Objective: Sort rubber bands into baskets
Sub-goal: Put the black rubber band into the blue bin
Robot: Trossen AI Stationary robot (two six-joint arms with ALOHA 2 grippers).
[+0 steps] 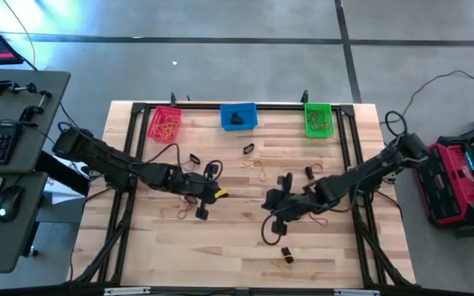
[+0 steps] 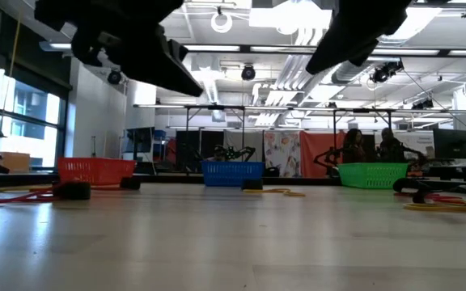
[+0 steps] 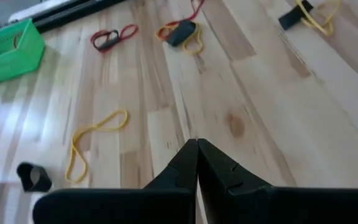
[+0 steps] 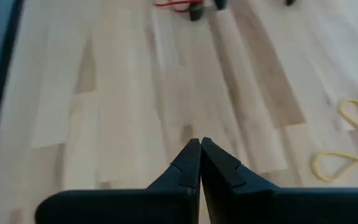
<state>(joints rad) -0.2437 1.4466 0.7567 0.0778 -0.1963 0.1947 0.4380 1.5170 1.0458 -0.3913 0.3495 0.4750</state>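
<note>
Both end effectors hover mid-counter, pinched tight and empty. The left end effector sits nearest a yellow band, which lies ahead and off to one side, long axis slanting away. The right end effector has the same yellow band beside it. The baskets line the far edge.

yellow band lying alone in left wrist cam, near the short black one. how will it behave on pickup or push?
Probably floppy: the yellow band lies flat on the table in a bent, uneven loop, so it should droop from whichever strand is pinched. Likely very light, being so thin. A push would probably deform or drag it, not roll it, unlike the short black band that stands beside it.
</note>
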